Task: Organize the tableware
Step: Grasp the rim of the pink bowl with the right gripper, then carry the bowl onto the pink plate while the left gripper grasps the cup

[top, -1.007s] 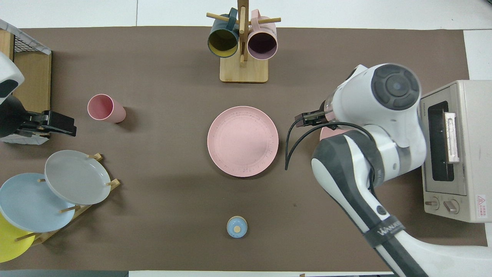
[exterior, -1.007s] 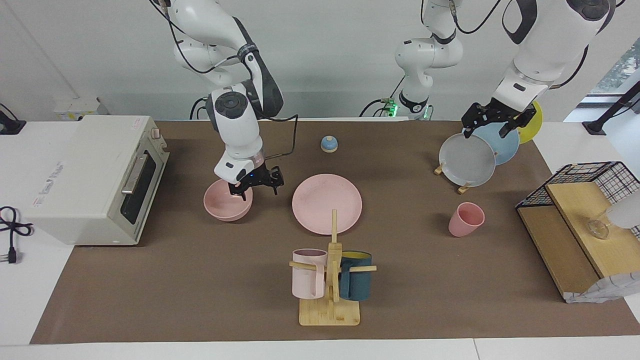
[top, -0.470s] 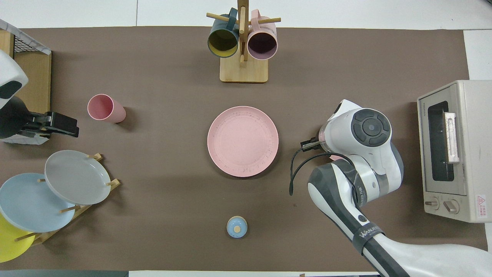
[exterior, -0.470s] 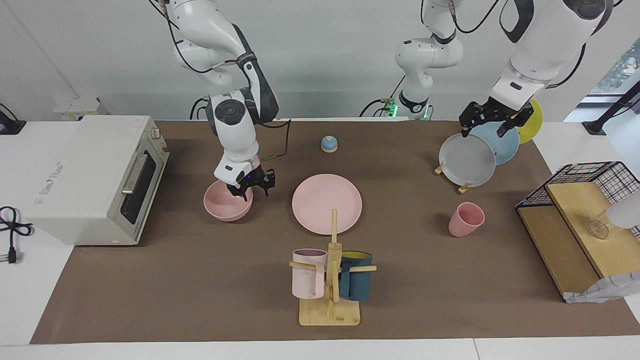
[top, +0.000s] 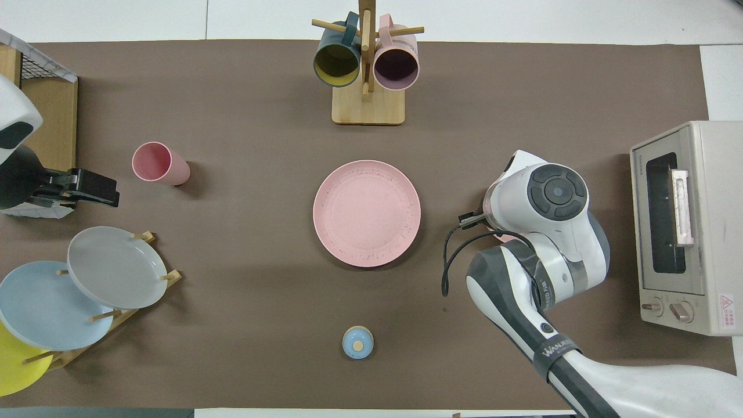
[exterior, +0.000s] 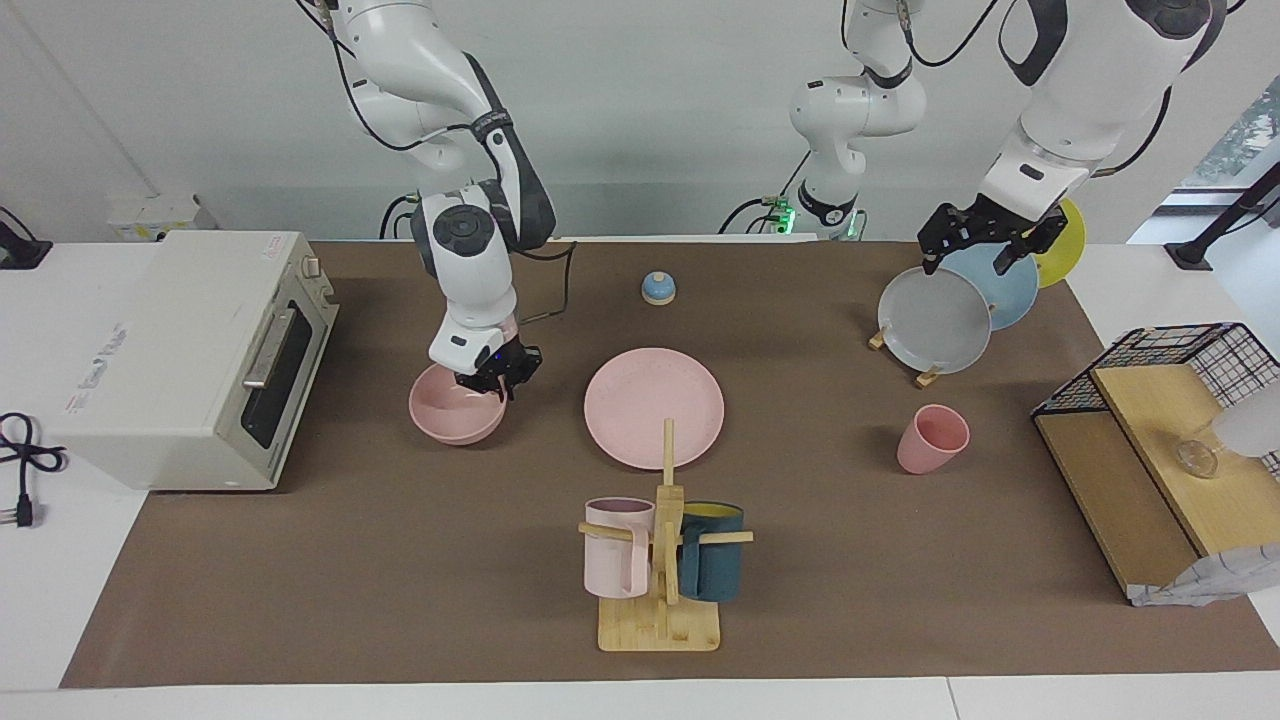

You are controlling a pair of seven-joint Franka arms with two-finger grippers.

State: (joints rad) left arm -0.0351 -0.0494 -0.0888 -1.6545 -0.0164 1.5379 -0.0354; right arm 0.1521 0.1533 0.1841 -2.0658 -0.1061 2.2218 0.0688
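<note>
The pink bowl [exterior: 450,410] sits on the mat between the toaster oven and the pink plate [exterior: 654,407]. My right gripper [exterior: 497,388] is down at the bowl's rim on the side toward the plate, its fingers closed on that rim. In the overhead view the right arm hides nearly all of the bowl. The plate [top: 367,213] lies flat at the mat's middle. The pink cup [exterior: 932,438] stands upright toward the left arm's end [top: 158,164]. My left gripper [exterior: 968,262] waits open and empty over the plate rack.
A toaster oven [exterior: 190,350] stands at the right arm's end. A wooden mug tree [exterior: 662,560] with two mugs stands farther from the robots than the plate. A rack holds grey [exterior: 933,320], blue and yellow plates. A small blue knob [exterior: 658,288] lies near the robots. A wire shelf [exterior: 1160,420] stands at the left arm's end.
My right gripper has come down onto the bowl's rim and its fingers have closed from wide open. The bowl has shifted slightly. The left gripper has stayed still.
</note>
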